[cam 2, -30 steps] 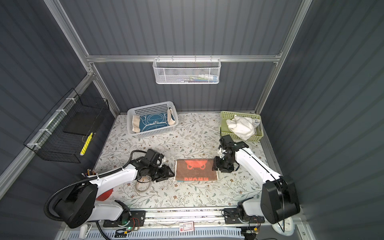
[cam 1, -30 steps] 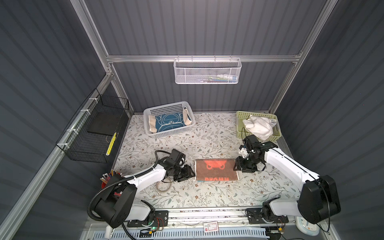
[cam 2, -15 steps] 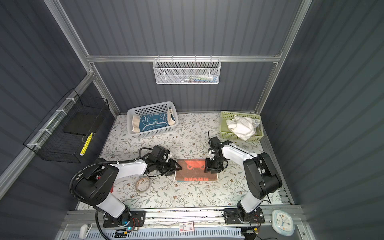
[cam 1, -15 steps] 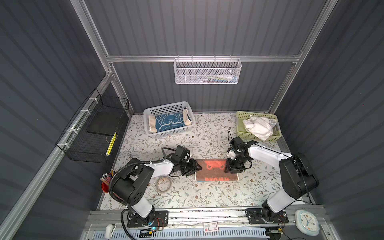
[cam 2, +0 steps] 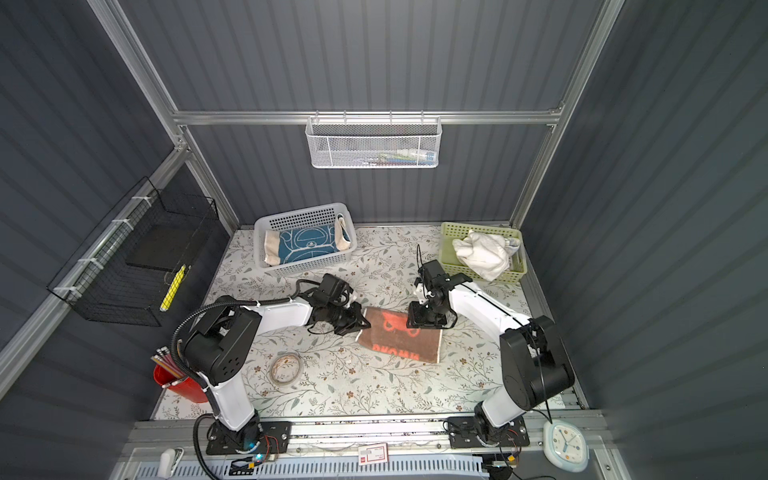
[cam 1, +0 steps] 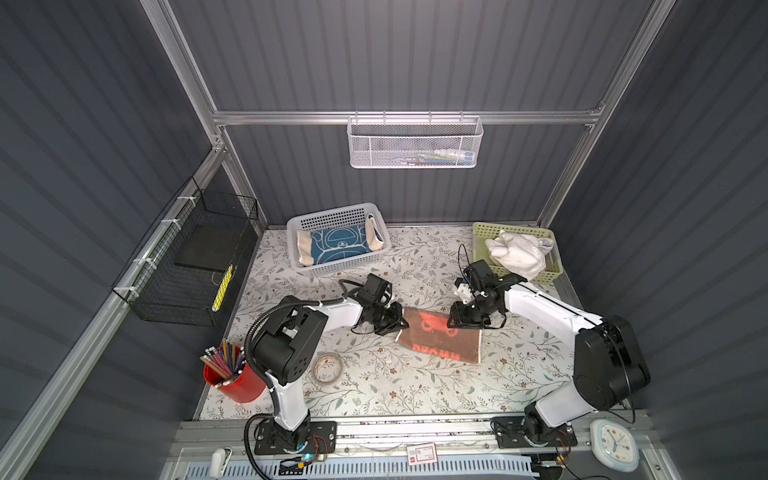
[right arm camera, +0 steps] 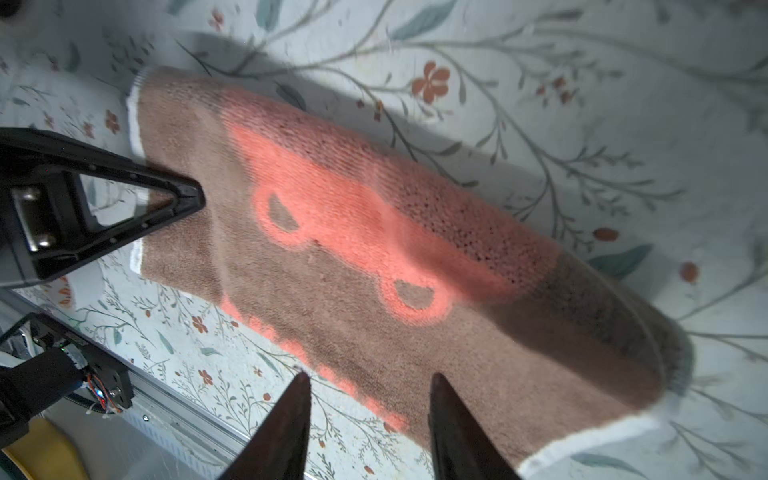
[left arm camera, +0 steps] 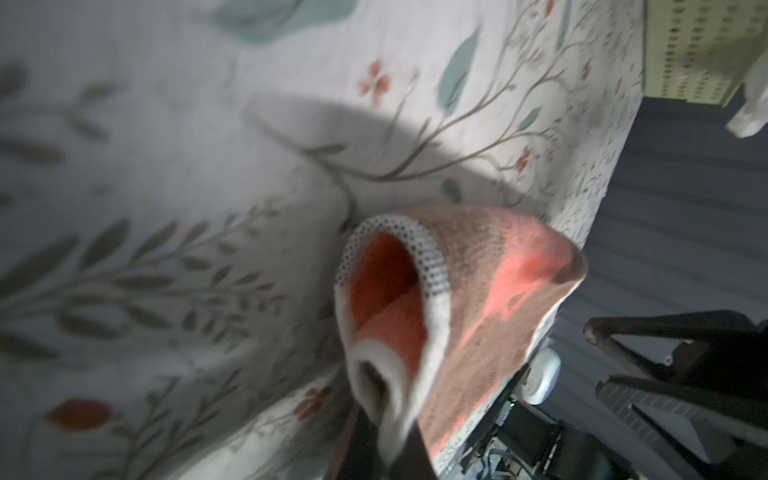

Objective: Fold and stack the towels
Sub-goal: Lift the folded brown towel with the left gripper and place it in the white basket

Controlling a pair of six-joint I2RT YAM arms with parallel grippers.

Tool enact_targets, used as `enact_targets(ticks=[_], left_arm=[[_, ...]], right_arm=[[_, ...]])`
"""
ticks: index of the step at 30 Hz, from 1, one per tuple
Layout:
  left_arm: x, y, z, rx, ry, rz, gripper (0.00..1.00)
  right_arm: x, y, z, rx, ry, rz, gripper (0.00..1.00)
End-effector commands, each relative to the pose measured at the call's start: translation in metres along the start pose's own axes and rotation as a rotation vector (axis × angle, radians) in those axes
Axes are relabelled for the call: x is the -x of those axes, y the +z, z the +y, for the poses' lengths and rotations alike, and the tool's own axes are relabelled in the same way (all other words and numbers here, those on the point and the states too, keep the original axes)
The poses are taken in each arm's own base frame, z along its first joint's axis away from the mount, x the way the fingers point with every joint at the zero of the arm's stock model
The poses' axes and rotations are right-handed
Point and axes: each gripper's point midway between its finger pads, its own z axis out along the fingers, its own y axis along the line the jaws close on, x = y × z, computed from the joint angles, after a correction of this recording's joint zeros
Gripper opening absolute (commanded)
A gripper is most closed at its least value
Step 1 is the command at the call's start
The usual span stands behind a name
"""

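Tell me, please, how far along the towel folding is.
Done, apparently: the blue towel lies in the white basket. In hand: the brown-and-coral towel lies on the table, the left hand shut on one corner, the right hand open over it. Left: the white towel, crumpled in the green basket; no stack shows yet.

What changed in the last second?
Left gripper moved in and shut on the left corner of the brown towel, lifting it; the towel now lies skewed. Right gripper moved in over its far edge, open. Blue towel and white towel stayed put.
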Motion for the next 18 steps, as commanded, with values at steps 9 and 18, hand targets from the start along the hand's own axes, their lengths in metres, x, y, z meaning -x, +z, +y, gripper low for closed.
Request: enact_targets(ticks=[9, 18], left_arm=[[0.145, -0.102, -0.043, 0.078, 0.167, -0.157, 0.00], [0.241, -0.184, -0.061, 0.057, 0.226, -0.342, 0.00]], right_arm=[[0.030, -0.022, 0.004, 0.062, -0.009, -0.080, 0.47], [0.048, -0.017, 0.005, 0.072, -0.014, -0.078, 0.47]])
